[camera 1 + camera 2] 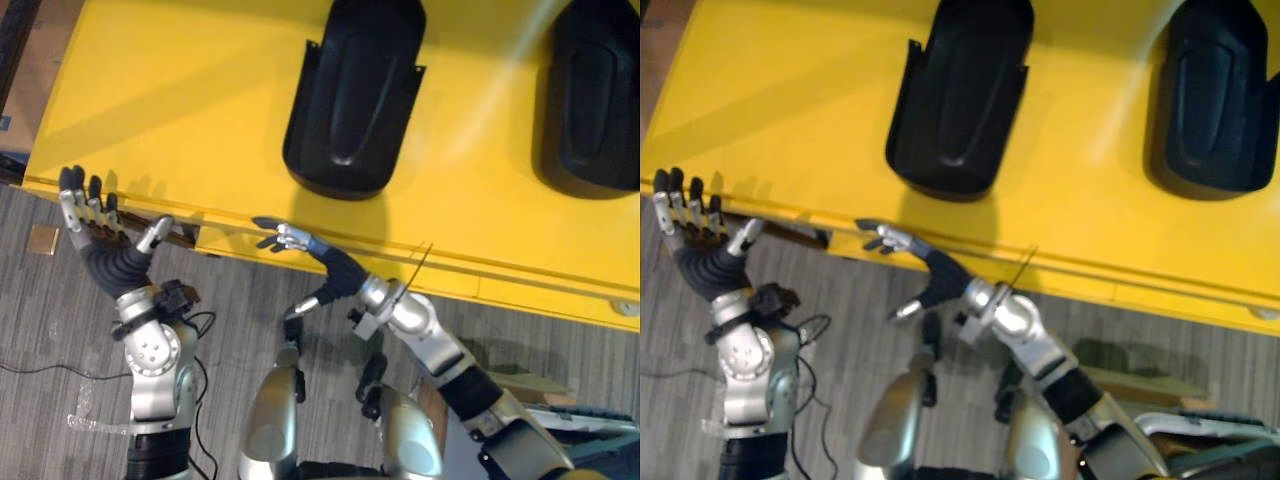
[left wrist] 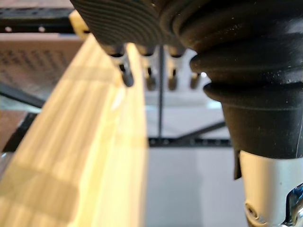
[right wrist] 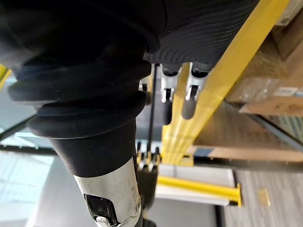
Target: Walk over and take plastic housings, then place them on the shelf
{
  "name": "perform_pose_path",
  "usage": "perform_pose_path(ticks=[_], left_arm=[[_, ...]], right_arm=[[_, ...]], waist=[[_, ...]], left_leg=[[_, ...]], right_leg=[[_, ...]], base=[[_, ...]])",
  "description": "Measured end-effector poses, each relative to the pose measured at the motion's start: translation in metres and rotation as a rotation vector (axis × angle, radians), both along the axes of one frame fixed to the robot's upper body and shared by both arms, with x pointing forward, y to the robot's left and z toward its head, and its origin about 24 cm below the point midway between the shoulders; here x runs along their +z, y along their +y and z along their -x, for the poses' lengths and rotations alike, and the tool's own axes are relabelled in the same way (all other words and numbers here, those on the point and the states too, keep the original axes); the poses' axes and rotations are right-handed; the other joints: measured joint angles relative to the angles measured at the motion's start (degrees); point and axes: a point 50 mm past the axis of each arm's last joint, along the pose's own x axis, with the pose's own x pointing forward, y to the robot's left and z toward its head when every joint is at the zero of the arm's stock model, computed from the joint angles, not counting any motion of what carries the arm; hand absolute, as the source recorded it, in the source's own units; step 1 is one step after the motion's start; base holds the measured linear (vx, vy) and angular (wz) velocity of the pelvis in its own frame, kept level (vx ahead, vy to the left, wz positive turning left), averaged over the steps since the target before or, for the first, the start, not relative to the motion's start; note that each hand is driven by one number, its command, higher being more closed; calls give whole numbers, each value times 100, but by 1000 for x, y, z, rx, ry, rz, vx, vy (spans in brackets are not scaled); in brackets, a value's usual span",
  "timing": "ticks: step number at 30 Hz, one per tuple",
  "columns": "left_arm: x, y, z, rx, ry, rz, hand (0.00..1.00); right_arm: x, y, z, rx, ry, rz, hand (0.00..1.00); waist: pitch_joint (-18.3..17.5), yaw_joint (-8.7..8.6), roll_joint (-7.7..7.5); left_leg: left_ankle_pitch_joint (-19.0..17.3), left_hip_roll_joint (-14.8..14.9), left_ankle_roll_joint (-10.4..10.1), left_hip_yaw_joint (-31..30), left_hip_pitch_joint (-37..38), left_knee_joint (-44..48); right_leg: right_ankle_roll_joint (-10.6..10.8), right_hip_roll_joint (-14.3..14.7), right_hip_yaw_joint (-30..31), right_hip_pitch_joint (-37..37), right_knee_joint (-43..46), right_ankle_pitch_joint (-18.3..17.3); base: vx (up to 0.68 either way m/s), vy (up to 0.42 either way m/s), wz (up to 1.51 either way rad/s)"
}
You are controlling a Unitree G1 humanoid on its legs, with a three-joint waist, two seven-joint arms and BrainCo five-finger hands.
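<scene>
Left hand (image 1: 95, 228) and right hand (image 1: 305, 245) are both released, fingers straight, empty, at the near edge of the flat yellow tabletop (image 1: 180, 100). 2 glossy black moulded plastic housings lie on it, well apart: centre housing (image 1: 355, 95) beyond the right hand, right housing (image 1: 598, 100) farther right. The right wrist view adds brown cardboard boxes (image 3: 270, 71) under that edge. Bare yellow surface separates the hands from the housings.

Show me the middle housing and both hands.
middle housing (image 1: 352, 100): left eye view, centre of its shell.
left hand (image 1: 105, 255): left eye view, its dark cover.
right hand (image 1: 340, 270): left eye view, its dark cover.
</scene>
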Motion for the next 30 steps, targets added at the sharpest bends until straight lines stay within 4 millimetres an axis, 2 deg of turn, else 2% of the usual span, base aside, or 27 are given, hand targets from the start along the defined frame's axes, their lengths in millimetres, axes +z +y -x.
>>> perform_pose_path(ticks=[6,10,18,19,21,23,27,28,29,30], left_arm=[[2,0,-4,-32,-10,15,0],[-3,1,-5,-38,9,20,0],[-8,0,-3,-53,26,20,0],[-8,-1,-3,-55,27,22,0],[-10,-2,-3,-60,32,35,0],[-11,-3,-3,-61,40,34,0],[-13,-4,-2,-67,53,35,0],[-13,-4,-2,-67,54,35,0],[-12,-7,-3,-81,50,32,0],[-9,-11,-5,-94,38,30,0]], right_arm=[[11,-6,-10,-37,-30,-14,0],[18,-17,-17,-83,-30,-45,0],[38,-20,-20,-74,-47,-107,0],[44,-22,-19,-80,-65,-127,0],[84,-42,-19,-134,-188,-251,0],[105,-51,-13,-159,-278,-307,0],[131,-63,12,-153,-471,-404,0],[132,-63,13,-153,-477,-409,0],[146,-75,27,-176,-576,-491,0],[162,-97,32,-233,-656,-571,0]], waist=[[33,13,65],[96,17,185],[114,18,266],[113,18,268],[112,17,270],[112,6,270],[107,4,279],[106,2,281],[102,-40,288],[102,-44,288]], left_leg=[[85,8,-16,-109,-118,-29],[98,-2,-34,-95,-142,-91],[97,-12,-36,-46,-305,-91],[97,-12,-36,-35,-305,-91],[97,-11,-36,37,-310,-83],[97,-15,-35,64,-323,-74],[182,5,-21,205,-296,21],[195,5,-15,205,-294,22],[241,-21,35,206,-287,18],[281,-43,87,207,-283,18]], right_leg=[[-49,-19,-131,-117,112,-44],[-25,-95,-238,-157,250,-55],[-17,-160,-210,-420,469,-51],[-16,-162,-198,-428,477,-51],[-16,-167,-106,-485,499,-50],[-16,-170,-61,-520,499,-48],[-37,-175,66,-527,535,-57],[-33,-175,67,-527,541,-57],[-9,-201,66,-528,615,-70],[2,-229,63,-533,644,-100]], base=[[-69,-13,13],[-69,-15,15],[-38,-19,2],[-5,-13,-5],[3,-14,-11],[35,-13,-12],[87,-22,-13],[127,-32,-7],[136,-32,4],[152,-39,7]])
